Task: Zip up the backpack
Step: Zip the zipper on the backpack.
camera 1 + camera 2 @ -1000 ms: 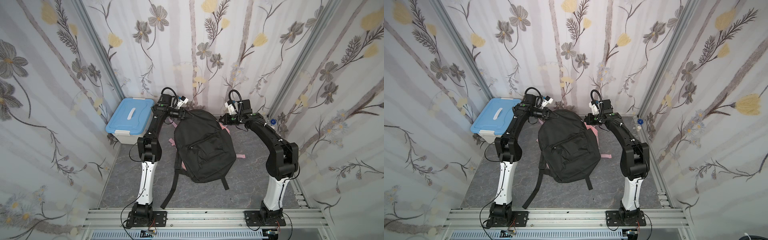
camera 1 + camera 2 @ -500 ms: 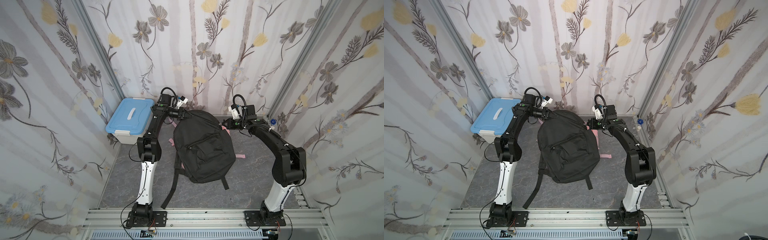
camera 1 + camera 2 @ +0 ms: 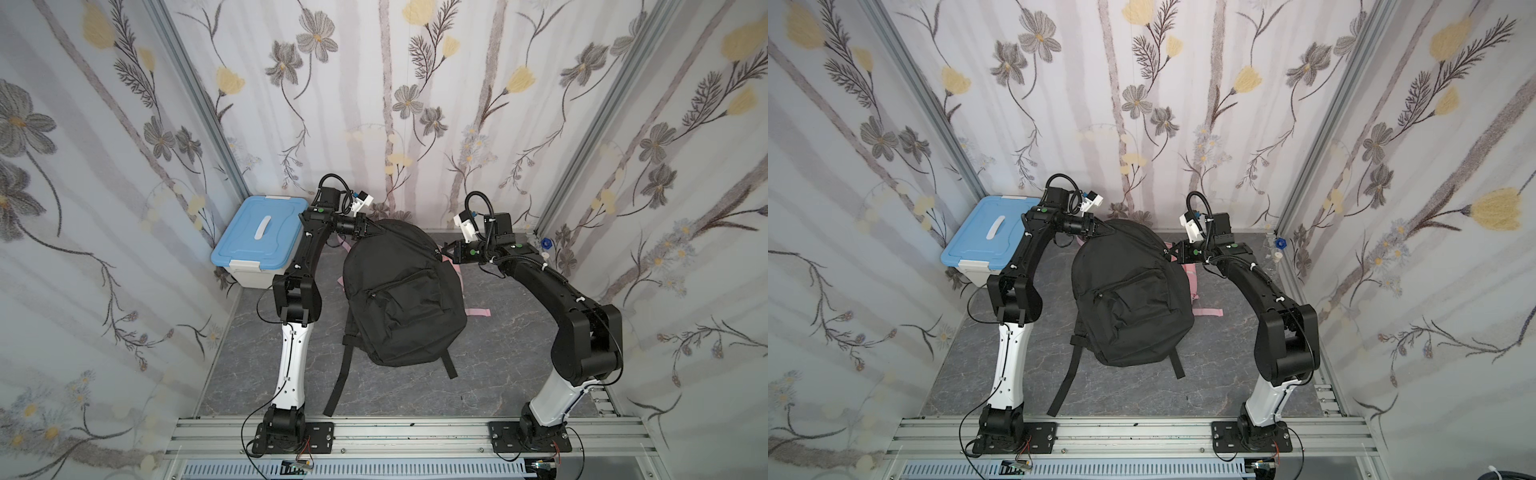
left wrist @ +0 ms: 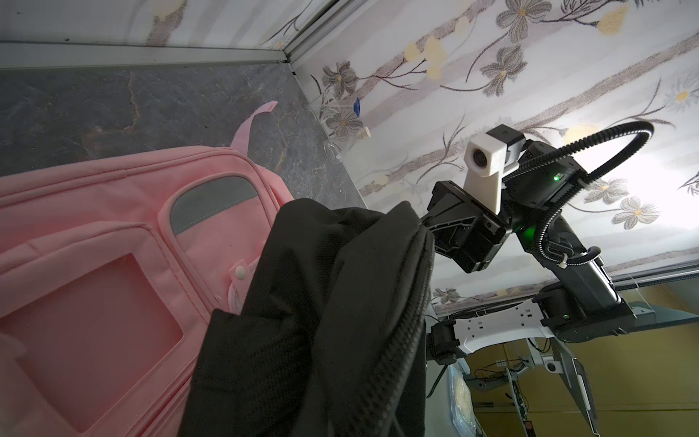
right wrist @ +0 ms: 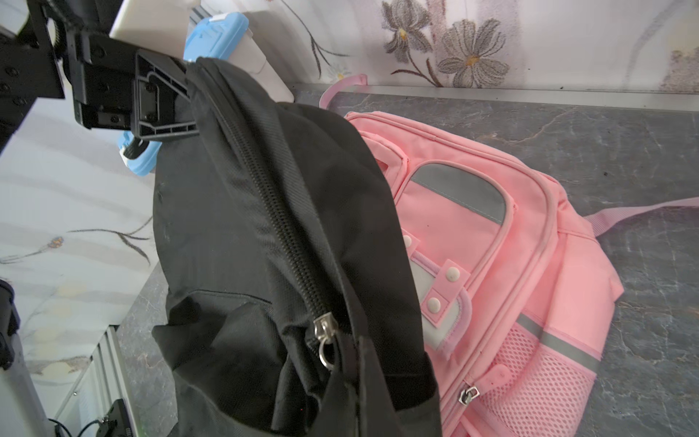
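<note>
While the black backpack (image 3: 399,299) drapes over most of the pink backpack (image 5: 510,265) on the grey tabletop (image 3: 498,365), the left gripper (image 3: 368,229) pinches the black one's upper rim and the right gripper holds its zipper pull at the right side, and the pink backpack lies flat beneath it, peeking out on the right arm's side.

The grey marbled surface (image 3: 498,353) carries a white box with a blue lid (image 3: 259,241) in its far left corner. A pink backpack (image 5: 510,265) lies flat near the far edge, front up. A black backpack (image 3: 403,299) rests partly over it, its straps trailing toward the near edge. A small blue-capped item (image 3: 545,242) sits in the far right corner.
</note>
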Robot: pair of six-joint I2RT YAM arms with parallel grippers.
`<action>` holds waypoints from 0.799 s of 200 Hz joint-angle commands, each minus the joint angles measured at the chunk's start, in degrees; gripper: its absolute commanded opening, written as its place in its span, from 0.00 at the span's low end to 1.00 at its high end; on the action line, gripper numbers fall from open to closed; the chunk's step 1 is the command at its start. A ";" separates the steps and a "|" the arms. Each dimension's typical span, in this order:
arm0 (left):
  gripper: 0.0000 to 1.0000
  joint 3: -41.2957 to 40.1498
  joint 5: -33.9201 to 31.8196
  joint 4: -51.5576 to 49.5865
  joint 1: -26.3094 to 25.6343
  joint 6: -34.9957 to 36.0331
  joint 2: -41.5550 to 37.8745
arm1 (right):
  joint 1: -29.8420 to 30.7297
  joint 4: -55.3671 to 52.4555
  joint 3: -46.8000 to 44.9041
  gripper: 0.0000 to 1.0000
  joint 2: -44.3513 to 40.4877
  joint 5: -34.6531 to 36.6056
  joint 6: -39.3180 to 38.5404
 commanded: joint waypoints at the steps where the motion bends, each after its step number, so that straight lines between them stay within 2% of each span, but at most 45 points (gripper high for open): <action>1: 0.00 0.61 -2.43 4.55 0.81 -0.87 -0.47 | 2.40 -7.14 0.12 0.00 1.00 3.31 -2.56; 28: 0.00 0.61 -3.10 4.90 0.81 -1.19 -0.38 | 2.98 -5.76 -2.64 0.00 1.12 8.64 0.17; 53: 0.00 0.61 -3.97 4.98 0.89 -1.25 -0.37 | 2.54 -1.61 -7.74 0.00 -2.55 12.43 1.86; 100: 0.00 0.61 -4.78 5.61 1.32 -2.14 -0.60 | 0.40 -6.29 -8.28 0.00 -1.68 16.46 0.84; 115: 0.00 0.61 -4.59 5.48 1.33 -2.05 -0.73 | 0.02 -3.95 -8.88 0.13 -2.38 13.52 2.28; 133: 0.00 0.61 -4.25 5.69 1.25 -2.62 -0.75 | -0.60 -0.46 -8.20 0.42 -3.66 9.91 5.23; 154: 0.00 0.60 -3.91 4.99 1.07 -2.03 -0.90 | -3.44 1.15 -6.93 0.60 -5.75 7.73 8.97; 156: 0.00 0.61 -3.88 4.96 1.00 -1.97 -0.86 | -3.72 0.97 -6.78 0.67 -6.01 8.18 9.24; 160: 0.00 0.61 -3.92 4.79 0.98 -1.96 -0.99 | -4.31 0.07 -6.48 0.89 -6.54 9.62 9.63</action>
